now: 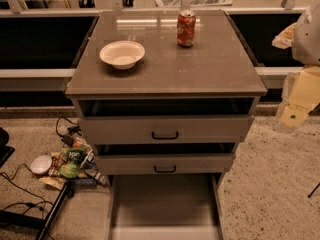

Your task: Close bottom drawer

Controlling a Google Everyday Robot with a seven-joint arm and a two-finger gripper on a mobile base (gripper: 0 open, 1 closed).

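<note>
The bottom drawer (pixel 165 204) of the grey-beige cabinet (pixel 165 69) is pulled far out toward me. Its long shallow grey tray looks empty, and its front lies at the lower edge of the view with the handle out of sight. The two drawers above are each open a little: the top drawer (pixel 165 129) and the middle drawer (pixel 165 163), both with black bar handles. My gripper (pixel 292 115) hangs at the right edge of the view, beside the cabinet's top right corner, well above and to the right of the bottom drawer, touching nothing.
A white bowl (pixel 122 54) and a red soda can (pixel 186 29) stand on the cabinet top. On the floor to the left lie snack bags (pixel 70 161), a small white bowl (pixel 41 164), cables and a black stand leg (pixel 50 214).
</note>
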